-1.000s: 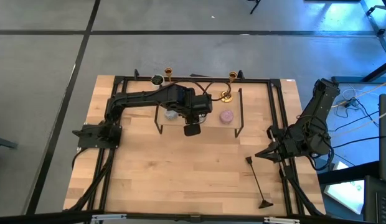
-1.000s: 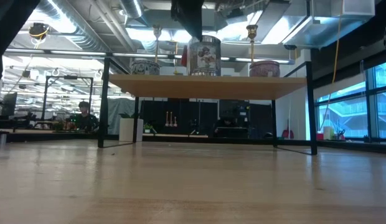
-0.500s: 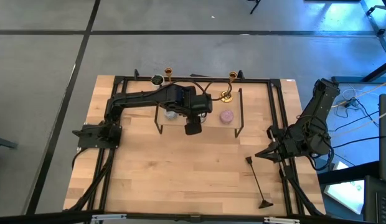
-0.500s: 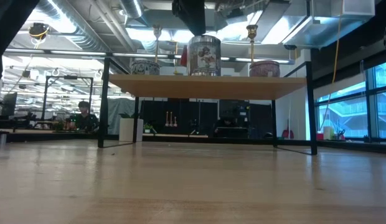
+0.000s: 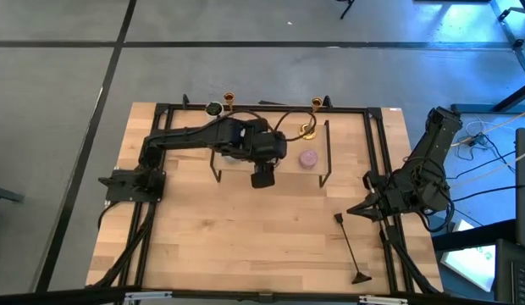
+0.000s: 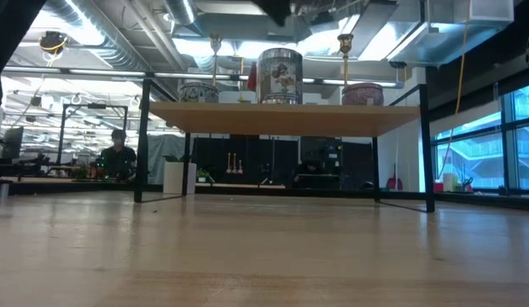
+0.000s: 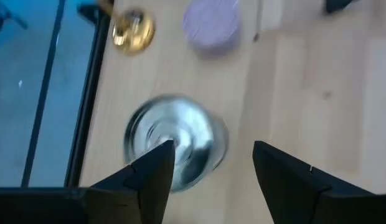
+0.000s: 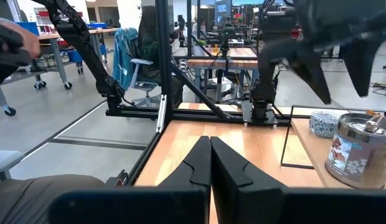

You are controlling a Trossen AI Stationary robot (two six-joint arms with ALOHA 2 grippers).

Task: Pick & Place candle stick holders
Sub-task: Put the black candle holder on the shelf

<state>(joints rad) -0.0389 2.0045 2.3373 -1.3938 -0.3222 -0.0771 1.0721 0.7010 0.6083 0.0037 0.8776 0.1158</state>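
Hovering parted and empty above the silver tin (image 7: 174,142), the left gripper (image 7: 211,163) leaves both candle stick holders (image 5: 310,127) standing behind.

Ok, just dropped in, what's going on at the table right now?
The left gripper hangs open just above the silver tin, which stands on the raised shelf and is not held. The two gold candle stick holders stand upright at the back of that shelf, one toward each end, with a blue-grey candle and a pink candle in front of them. The right gripper is shut and empty, parked at the table's right edge.
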